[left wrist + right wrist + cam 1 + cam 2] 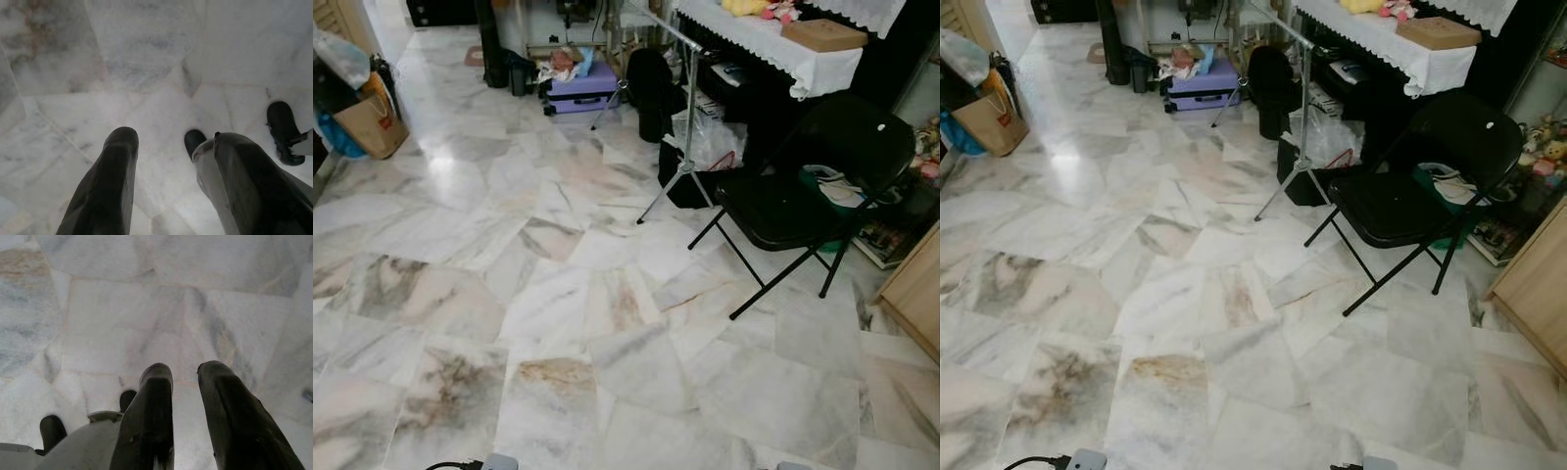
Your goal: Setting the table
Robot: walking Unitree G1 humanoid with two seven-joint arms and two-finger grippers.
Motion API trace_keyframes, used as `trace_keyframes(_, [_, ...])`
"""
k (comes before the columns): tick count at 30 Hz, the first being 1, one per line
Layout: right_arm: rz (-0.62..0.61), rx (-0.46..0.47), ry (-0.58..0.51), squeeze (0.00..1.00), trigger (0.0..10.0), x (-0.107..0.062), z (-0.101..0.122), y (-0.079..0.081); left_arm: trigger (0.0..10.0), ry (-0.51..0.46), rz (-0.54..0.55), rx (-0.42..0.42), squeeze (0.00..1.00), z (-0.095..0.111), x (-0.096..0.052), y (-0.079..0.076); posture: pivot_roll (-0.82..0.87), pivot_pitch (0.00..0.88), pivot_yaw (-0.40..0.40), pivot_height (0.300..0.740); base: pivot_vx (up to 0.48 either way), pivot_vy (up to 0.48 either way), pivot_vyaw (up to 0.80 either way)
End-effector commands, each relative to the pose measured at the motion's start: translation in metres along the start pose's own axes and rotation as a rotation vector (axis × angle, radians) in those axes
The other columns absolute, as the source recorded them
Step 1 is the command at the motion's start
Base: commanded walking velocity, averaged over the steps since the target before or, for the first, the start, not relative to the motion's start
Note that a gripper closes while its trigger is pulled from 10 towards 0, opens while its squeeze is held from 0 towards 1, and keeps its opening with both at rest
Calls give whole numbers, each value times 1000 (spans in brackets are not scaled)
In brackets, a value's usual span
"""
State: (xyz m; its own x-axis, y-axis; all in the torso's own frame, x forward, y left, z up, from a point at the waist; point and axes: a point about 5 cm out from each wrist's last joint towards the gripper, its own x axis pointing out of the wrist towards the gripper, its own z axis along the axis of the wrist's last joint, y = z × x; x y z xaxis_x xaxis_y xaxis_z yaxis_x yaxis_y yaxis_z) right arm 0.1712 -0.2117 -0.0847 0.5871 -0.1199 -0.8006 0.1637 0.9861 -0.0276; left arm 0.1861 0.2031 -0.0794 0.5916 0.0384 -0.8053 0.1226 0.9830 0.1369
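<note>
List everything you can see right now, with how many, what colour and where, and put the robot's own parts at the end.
Floor: one, white and grey marble with brown patches, underfoot.
Folding chair: one, black, right of centre.
Tripod stand: one, silver, just left of the chair.
Suitcase: one, purple, lying flat at the far side.
Paper bag: one, brown, far left by the wall.
Tablecloth: one, white with a lace edge, on a dark piece of furniture at the far right.
Cardboard box: one, brown, on the tablecloth.
Cabinet: one, light wood, right edge.
Left gripper: one, black fingers, hanging over the floor, jaws apart.
Right gripper: one, black fingers, hanging over the floor, jaws slightly apart.
</note>
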Motion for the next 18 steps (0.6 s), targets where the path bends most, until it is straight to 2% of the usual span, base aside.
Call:
trace_keyframes(1, [85, 206, 23, 0, 10000, 4, 8, 26, 10000, -108, 59, -157, 0, 34, 4, 12, 113, 82, -62, 740, 0, 0, -725])
trace_keyframes(18, [101, 190, 24, 0, 10000, 4, 8, 30, 10000, -82, 60, -170, 0, 25, 3, 13, 109, 112, -61, 740, 0, 0, -721])
